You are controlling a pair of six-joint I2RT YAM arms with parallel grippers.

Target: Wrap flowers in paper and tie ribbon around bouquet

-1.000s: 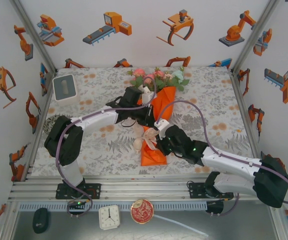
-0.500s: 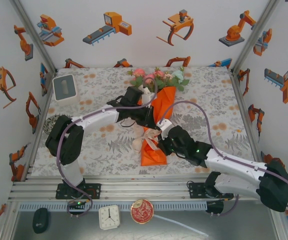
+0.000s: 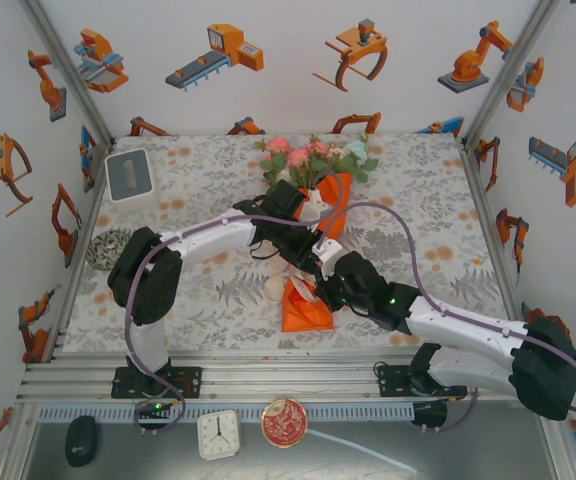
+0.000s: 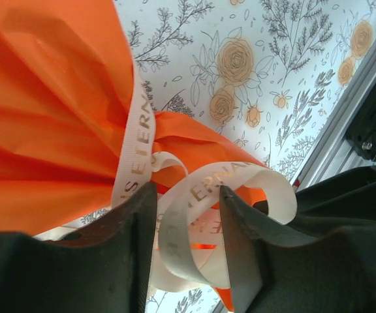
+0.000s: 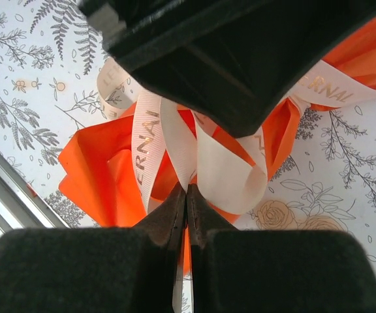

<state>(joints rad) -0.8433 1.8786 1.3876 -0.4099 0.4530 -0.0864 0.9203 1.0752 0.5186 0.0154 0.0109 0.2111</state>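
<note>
Orange paper is wrapped as a cone around the flowers. This bouquet lies in the middle of the flowered tablecloth. The pink, white and pale blue blooms point toward the far wall, and the narrow end points toward the two arms.

A cream ribbon with pale printed letters goes around the narrow waist of the cone and makes several loose loops there. Both arms reach in from their own sides and meet above this place.

The left gripper hangs right over the ribbon. Its two dark fingers stand a little apart, and one curl of the ribbon lies in the gap between them. They do not press it; orange paper shows through the curl.

The right gripper comes in from the near side, low over the cloth. Its fingers are pressed together with no gap, and they pinch the place where two bands of the ribbon run down and meet. In the right wrist view the black body of the left gripper fills the top, just above the loops.

A white box stands well apart at the far left of the cloth. A small clock and a round red tin lie beside each other in front of the arm bases.
</note>
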